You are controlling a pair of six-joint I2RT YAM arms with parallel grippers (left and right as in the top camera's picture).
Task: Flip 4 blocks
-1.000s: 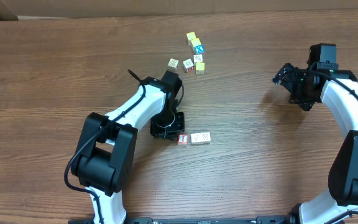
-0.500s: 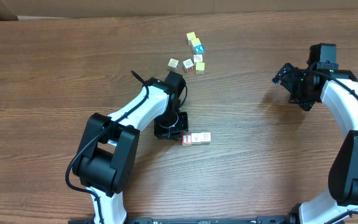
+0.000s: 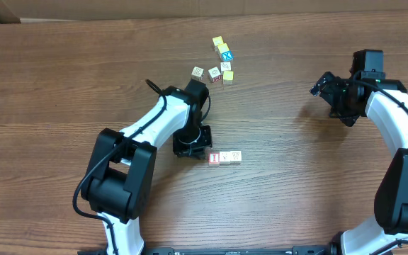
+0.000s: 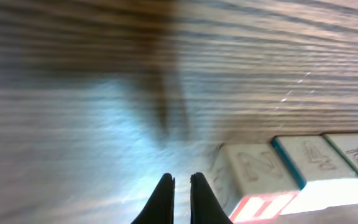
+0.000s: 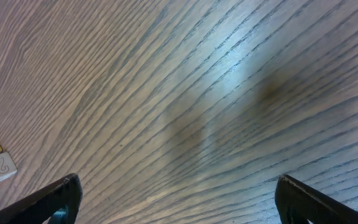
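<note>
Nudged slightly rightward, the blocks sit in a row on the table just beside the clenched, empty left tool. The right tool gapes idle. I'd tip one edge slowly.

The table is brown wood grain, finely streaked and smooth enough to carry a pale sheen. The blocks look like matt pale wood with printed faces, with one side painted red and edges teal. The left arm and right arm wear smooth white plastic shells; the fingers of the left gripper are black.
</note>
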